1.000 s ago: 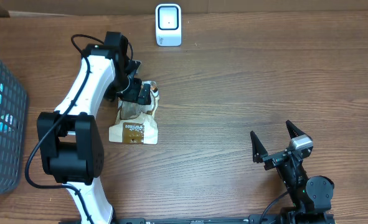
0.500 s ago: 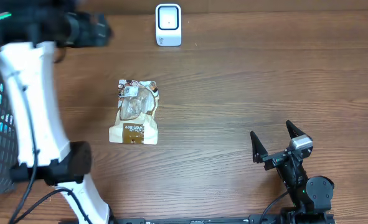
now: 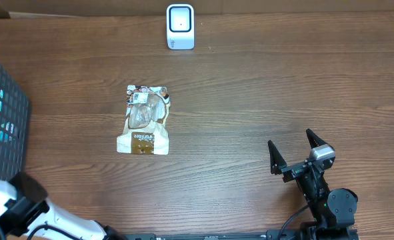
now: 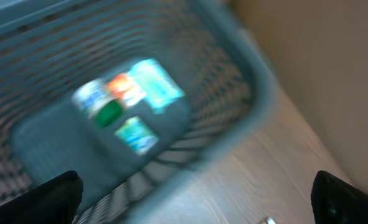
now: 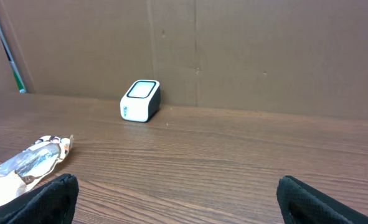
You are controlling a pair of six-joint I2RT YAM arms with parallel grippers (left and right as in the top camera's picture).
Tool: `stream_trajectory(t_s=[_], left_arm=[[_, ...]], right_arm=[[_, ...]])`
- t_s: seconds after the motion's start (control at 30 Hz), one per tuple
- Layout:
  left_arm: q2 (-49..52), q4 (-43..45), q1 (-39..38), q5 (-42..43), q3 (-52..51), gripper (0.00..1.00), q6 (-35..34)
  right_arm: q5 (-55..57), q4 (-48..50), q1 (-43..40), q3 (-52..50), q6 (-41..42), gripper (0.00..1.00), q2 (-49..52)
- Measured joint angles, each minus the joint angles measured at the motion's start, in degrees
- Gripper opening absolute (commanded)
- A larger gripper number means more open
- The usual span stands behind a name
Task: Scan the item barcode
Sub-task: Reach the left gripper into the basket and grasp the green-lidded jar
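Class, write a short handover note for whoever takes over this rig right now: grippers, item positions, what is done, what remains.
Left gripper: open, empty, above the basket, which holds several items.
Right gripper: open, empty, at the table's near right.
Snack packet: flat on the table, in front of the scanner, untouched.
Done: packet is out on the table; no scan evident.
Left: pick up an item and show its barcode to the scanner.

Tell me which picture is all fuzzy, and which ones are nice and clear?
Left wrist view: the fuzzy one; the basket and the colourful packets inside it are smeared. Overhead view: clear and evenly lit; the snack bag and the white scanner look crisp. Right wrist view: clear too; the grain of the table is sharp, with no glare.
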Motion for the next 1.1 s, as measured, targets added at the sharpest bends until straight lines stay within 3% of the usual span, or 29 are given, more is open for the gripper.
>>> stream_trajectory(t_s=[0.2,0.63,0.83,1.1], left_arm=[[0.4,5.3,9.6,-3.3,-13.5,1.0,-6.2],[1.8,35.2,9.4,-6.9,-43.3,1.0,-7.5],[2.1,47.1,6.8,-7.2,-51.0,1.0,-7.0],[7.9,47.0,3.7,-11.9,-51.3,1.0,-7.4]], right_arm=[[0.0,0.0,0.0,0.0,0.0,1.0,0.0],[0.0,0.0,0.0,0.0,0.0,1.0,0.0],[0.0,0.0,0.0,0.0,0.0,1.0,0.0],[0.0,0.0,0.0,0.0,0.0,1.0,0.0]])
